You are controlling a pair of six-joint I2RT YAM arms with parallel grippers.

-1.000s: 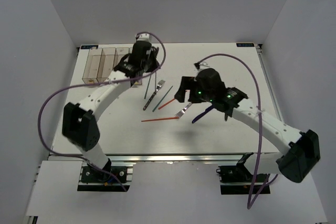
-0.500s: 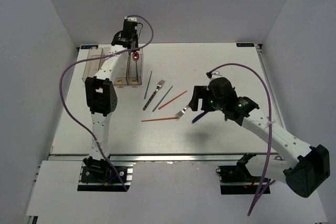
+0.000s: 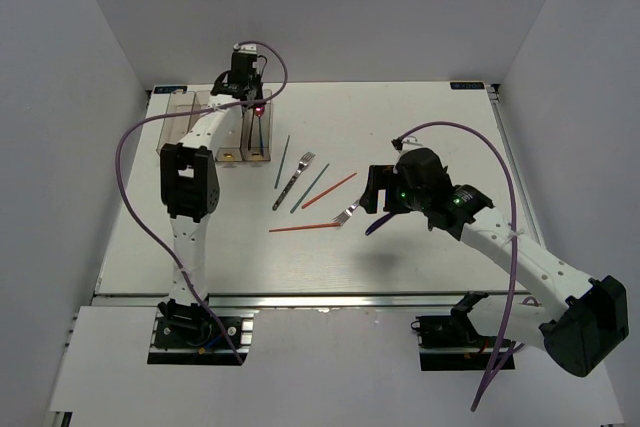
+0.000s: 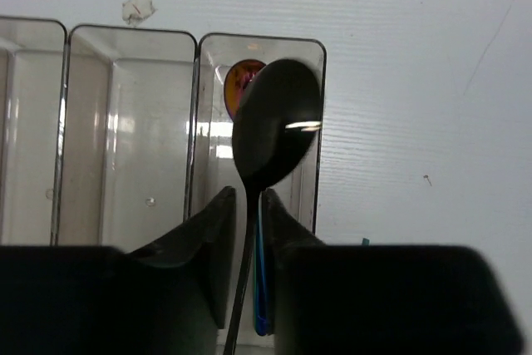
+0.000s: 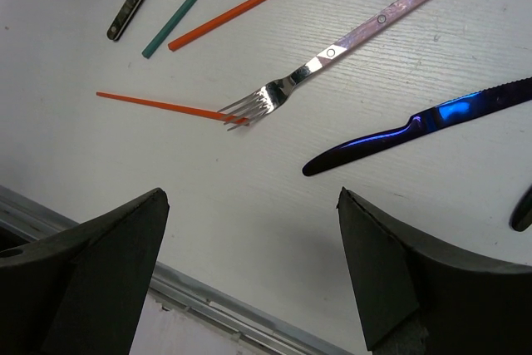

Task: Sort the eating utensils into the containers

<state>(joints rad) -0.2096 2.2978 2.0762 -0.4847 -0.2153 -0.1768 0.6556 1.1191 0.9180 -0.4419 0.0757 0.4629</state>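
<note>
My left gripper [image 4: 248,197] is opening around the handle of a black spoon [image 4: 277,122], its bowl hanging over the rightmost of the clear containers [image 4: 317,135]. That bin holds a pink-red spoon [image 4: 237,82] with a blue handle [image 4: 261,288]. In the top view the left gripper [image 3: 249,97] is over the far end of the containers [image 3: 190,127]. My right gripper [image 5: 249,197] is open and empty above the table, near a pink-handled fork [image 5: 332,51] and a dark blue knife [image 5: 416,126]. It also shows in the top view [image 3: 374,195].
Mid-table lie a red chopstick [image 3: 305,228], another red chopstick [image 3: 329,190], a green chopstick [image 3: 310,188], a dark-handled fork [image 3: 296,179] and a second green chopstick [image 3: 283,162]. The table's near edge rail [image 5: 208,309] runs below the right gripper.
The left arm has swung down and back from beside the containers to over their far end. The right gripper has drawn slightly right and toward the near edge. The last half second shows little motion.
</note>
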